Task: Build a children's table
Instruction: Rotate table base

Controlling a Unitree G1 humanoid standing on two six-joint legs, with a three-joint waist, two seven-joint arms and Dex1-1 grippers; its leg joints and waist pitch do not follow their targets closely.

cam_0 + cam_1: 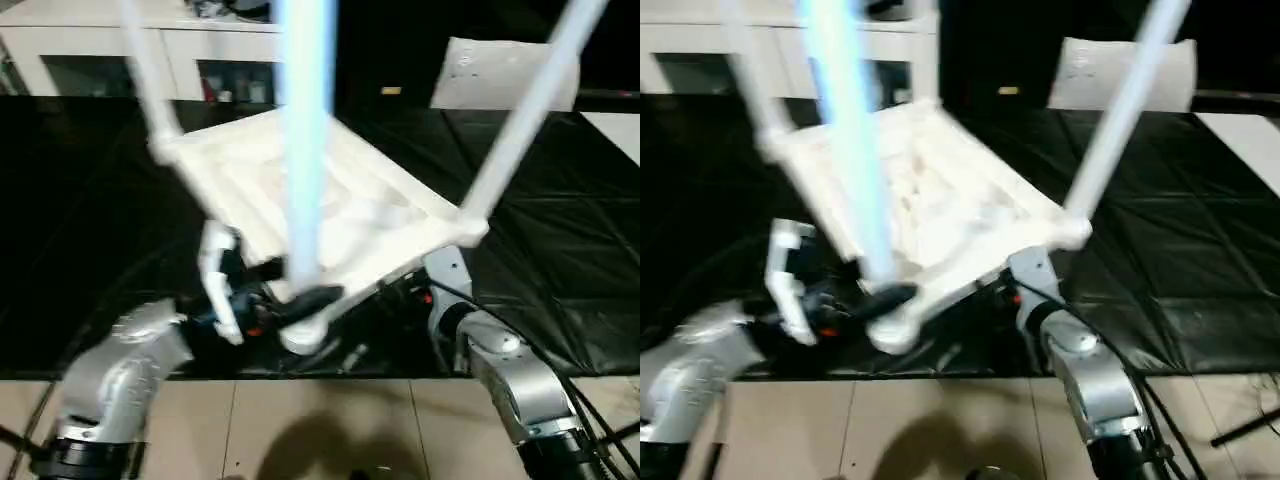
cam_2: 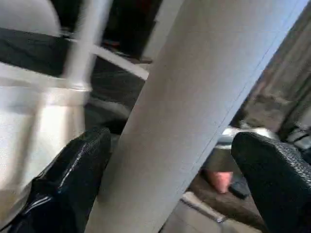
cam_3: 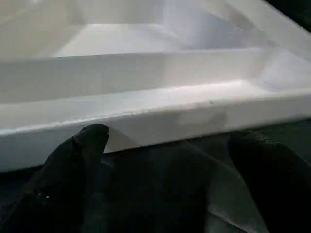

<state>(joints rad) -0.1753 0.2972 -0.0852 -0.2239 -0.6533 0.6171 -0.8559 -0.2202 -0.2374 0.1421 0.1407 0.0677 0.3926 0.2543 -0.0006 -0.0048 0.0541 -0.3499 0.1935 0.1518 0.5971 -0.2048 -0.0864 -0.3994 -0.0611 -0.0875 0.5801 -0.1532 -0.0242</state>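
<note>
left forearm (image 1: pixel 120 375) comes up from lower left of the head view, its left gripper (image 1: pixel 270 300) at lower centre with fingers spread wide around the near leg (image 1: pixel 305 150), black fingers (image 2: pixel 68 179) either side of the tube in the wrist view, cannot tell if they touch it, not clamped. tabletop (image 1: pixel 310 205) sits upside down and tilted in the centre of the frame over black sheeting (image 1: pixel 560 260), ribbed underside facing up. far left leg (image 1: pixel 145 70) rises from its upper left corner socket, near leg stands in the near corner socket (image 1: pixel 305 335) at lower centre, right leg (image 1: pixel 530 110) slants to the upper right from the right corner. right gripper (image 3: pixel 170 179) is released, fingers wide apart just below the tabletop's rim (image 3: pixel 160 114), holding nothing. right forearm (image 1: pixel 515 385) at lower right. white cabinet (image 1: pixel 120 50) along upper left, flat white sheet (image 1: pixel 500 75) upper right.
</note>
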